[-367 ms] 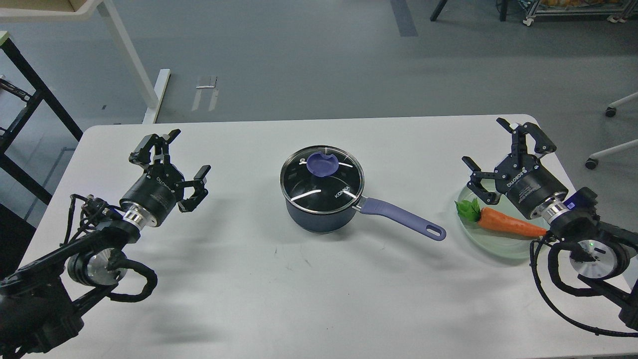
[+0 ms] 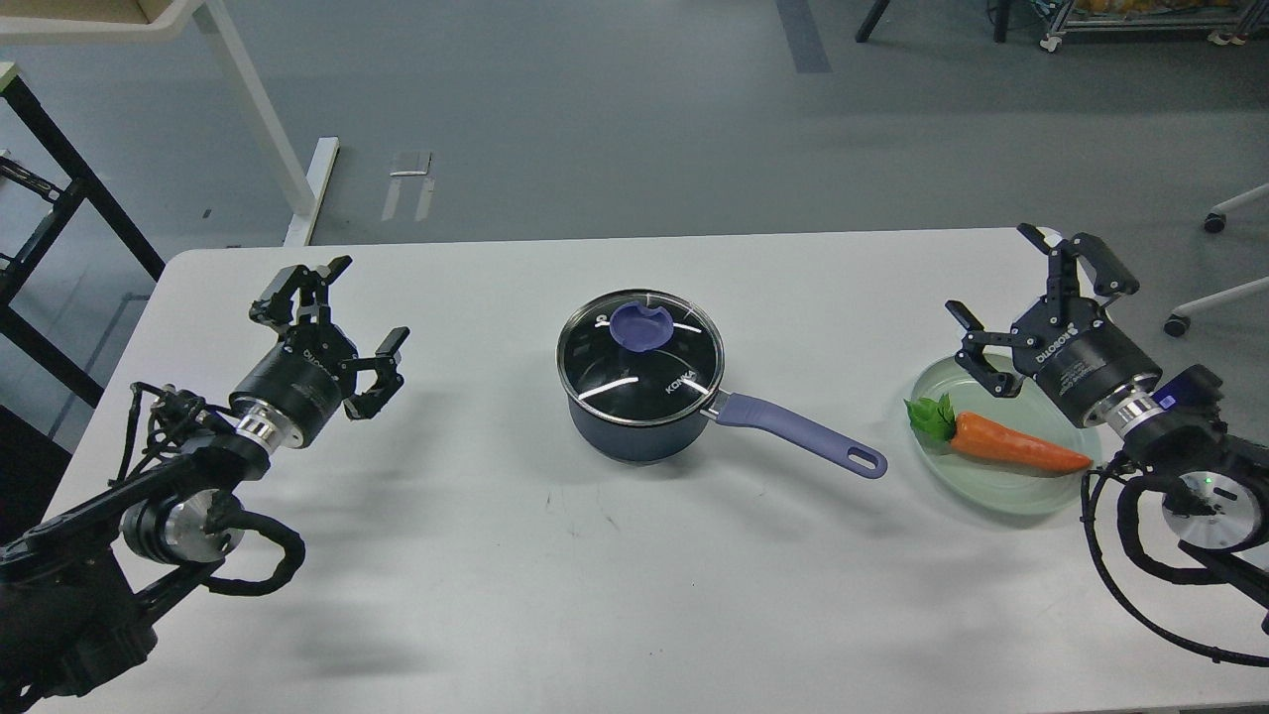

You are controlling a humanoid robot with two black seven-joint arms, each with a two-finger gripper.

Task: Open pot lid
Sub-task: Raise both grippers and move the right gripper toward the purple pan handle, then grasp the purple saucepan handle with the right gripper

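Head view is showing the pot [image 2: 639,402] sitting at the middle of the white counter [image 2: 496,555], its glass lid [image 2: 639,357] still seated on the rim and the purple knob [image 2: 639,325] sticking up toward the far side of the lid, while the purple handle [image 2: 803,434] is pointing toward the right. Both arms are hanging well apart from the pot: the left gripper [image 2: 342,312] is hovering over the left of the counter with its jaws spread wide and holding nothing, and the right gripper [image 2: 1031,288] is hovering by the plate [image 2: 1001,491] with the carrot [image 2: 1016,446], jaws likewise wide and empty. Judging by this, the approach step is not yet begun; the next move is calling for one gripper to be travelling in over the knob, lowering around it and closing before lifting straight up
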